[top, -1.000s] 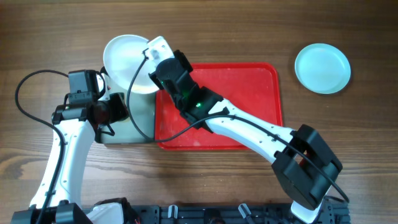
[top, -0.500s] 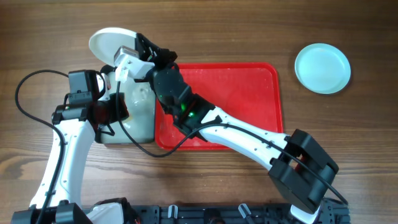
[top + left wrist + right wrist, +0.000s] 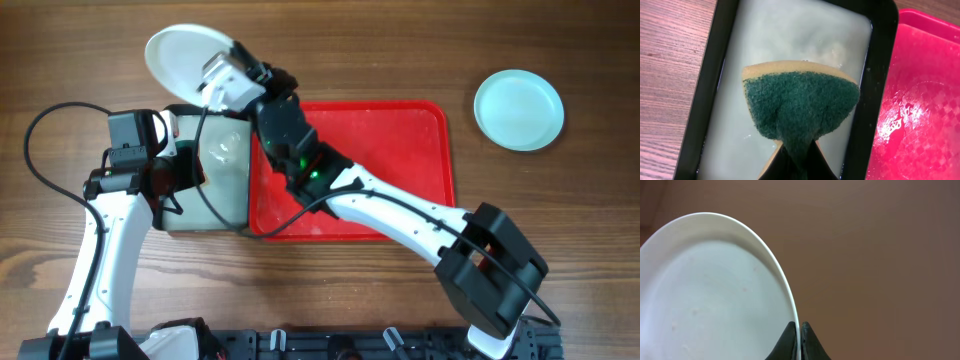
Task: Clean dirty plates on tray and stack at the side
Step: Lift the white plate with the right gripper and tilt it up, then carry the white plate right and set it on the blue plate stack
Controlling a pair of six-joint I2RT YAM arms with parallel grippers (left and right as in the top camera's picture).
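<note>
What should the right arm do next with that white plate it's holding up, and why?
Probably carry it right to the turquoise plate and set it on top. The right claw pinches the white plate by its rim, tilted up; its face shows no red smears, and the sponge hangs apart.

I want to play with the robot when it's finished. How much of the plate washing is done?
Looks done: one turquoise plate lies on the table beside the red tray, which holds no plates. In hand: the right gripper pinches a white plate by its rim, and the left gripper holds a green sponge over the grey tray. Left: scrub that plate and stack it on the turquoise one.
</note>
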